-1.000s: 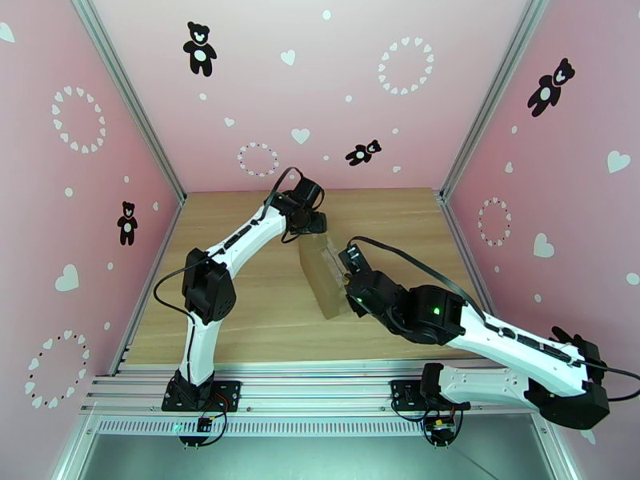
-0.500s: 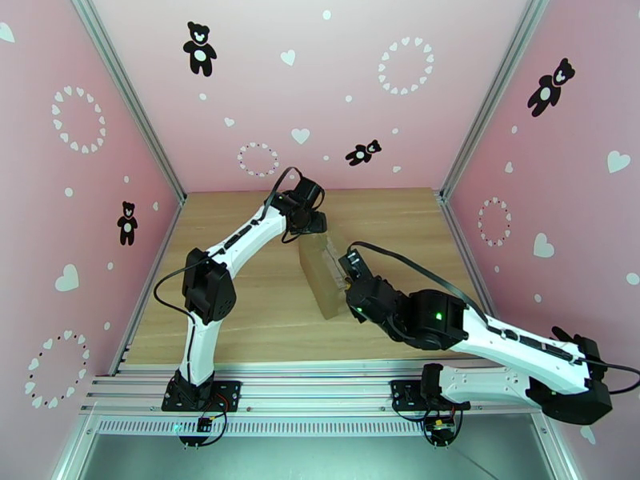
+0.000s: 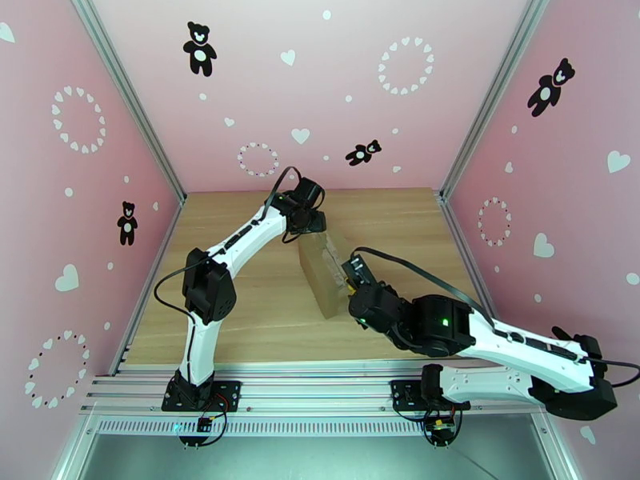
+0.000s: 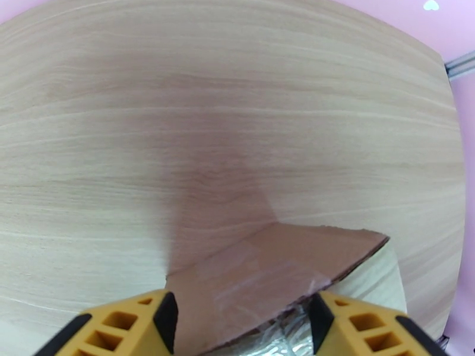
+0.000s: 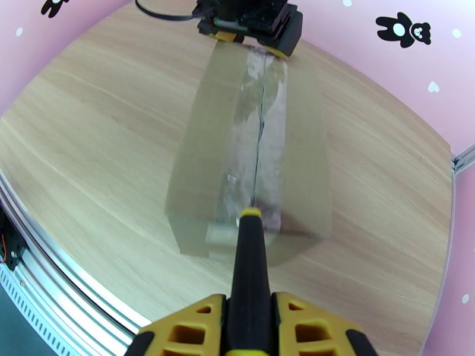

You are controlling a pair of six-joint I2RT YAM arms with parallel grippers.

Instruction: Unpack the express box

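Pale wooden table [image 3: 240, 314] boxed in by pink walls [image 3: 320, 82] dotted with black bear stickers [image 3: 199, 48] and white hearts, with an aluminium rail [image 3: 280, 386] along the near edge. Nearest, seen from the right wrist, the right gripper [image 5: 249, 301], jaws closed tight on either side of a black tool [image 5: 249, 274], pads pressed against the shaft. Straight and slim, pointing away from the wrist and ending in a small yellow tip [image 5: 250, 213]. Right at that tip, the near end of the express box [image 5: 303, 149]: brown carton lying flat on the wood, long axis carrying on roughly along the tool's line, taped face up. Tip placed at the near top edge, at the start of the clear shiny tape [image 5: 270, 114] over the middle seam; whether pressed in or merely resting there, impossible to tell. Wood grain to the left and right of the tool. Farther along, beyond the tip, tape and seam stretching to the carton's far end. There, opposite the tool, the left gripper [image 4: 237, 310], spread wide across that far end. From the left wrist, cardboard and crinkled tape filling the gap between its yellow fingers [image 4: 119, 327] and reaching the inner pad on each side, but running on past the right finger, so not gripped. From above, both arms meeting over the carton near mid-table, left one at the end far from the tool. Past that, more wood up to the pink walls.
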